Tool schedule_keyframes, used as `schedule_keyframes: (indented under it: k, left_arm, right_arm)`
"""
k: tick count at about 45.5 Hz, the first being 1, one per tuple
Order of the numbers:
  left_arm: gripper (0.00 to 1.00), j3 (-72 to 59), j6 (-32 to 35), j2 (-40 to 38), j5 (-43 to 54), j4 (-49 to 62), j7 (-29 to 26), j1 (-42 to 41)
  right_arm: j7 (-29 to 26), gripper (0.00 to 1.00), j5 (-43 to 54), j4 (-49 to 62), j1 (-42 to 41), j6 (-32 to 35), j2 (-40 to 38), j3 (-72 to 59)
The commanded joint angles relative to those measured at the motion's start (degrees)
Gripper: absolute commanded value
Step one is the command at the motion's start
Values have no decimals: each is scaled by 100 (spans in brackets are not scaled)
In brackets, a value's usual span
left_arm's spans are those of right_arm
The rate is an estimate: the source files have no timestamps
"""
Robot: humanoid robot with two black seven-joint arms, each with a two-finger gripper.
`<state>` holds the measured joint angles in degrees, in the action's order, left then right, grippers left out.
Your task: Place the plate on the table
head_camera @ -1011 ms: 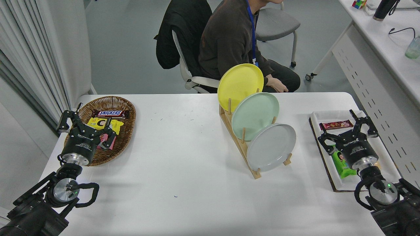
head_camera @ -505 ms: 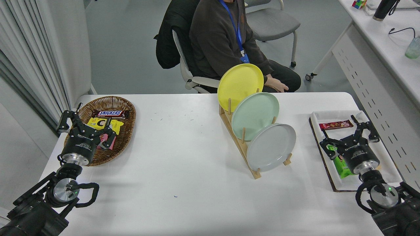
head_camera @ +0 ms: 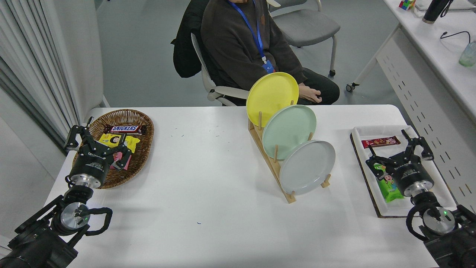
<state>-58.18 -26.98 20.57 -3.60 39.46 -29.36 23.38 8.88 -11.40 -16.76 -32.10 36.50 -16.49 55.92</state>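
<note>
The pale grey plate leans upright in the nearest slot of a wooden rack on the white table. A mint green plate and a yellow plate stand in the slots behind it. My right gripper hovers open over the white tray at the right, well apart from the grey plate, with nothing between its fingers. My left gripper is parked open at the lower left, over the wicker basket's edge.
A wicker basket with snack bars sits at the left. A white tray with a green packet and a red bar lies at the right. A person sits at the far side.
My right gripper has drawn back slightly toward the right and lower edge over the tray. The seated person has shifted left. The plates and left arm have not moved.
</note>
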Motion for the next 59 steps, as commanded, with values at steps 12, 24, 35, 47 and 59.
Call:
schedule_keyframes:
  k: [12, 24, 35, 47, 59]
  left_arm:
    - [98, 0, 0, 0, 0, 0, 0, -9]
    - [98, 0, 0, 0, 0, 0, 0, 0]
    - [98, 0, 0, 0, 0, 0, 0, 0]
    - [98, 0, 0, 0, 0, 0, 0, 0]
    - [98, 0, 0, 0, 0, 0, 0, 0]
  right_arm:
    - [17, 99, 137, -117, -25, 190, -179, -142]
    - [0, 99, 155, -117, -157, 243, -311, -177]
    - [-18, 99, 560, -117, -604, 252, -750, -1442]
    - [-18, 99, 454, -1118, -895, 252, -1822, -2963]
    - [-18, 99, -310, -3025, -1316, 217, -3343, -4790]
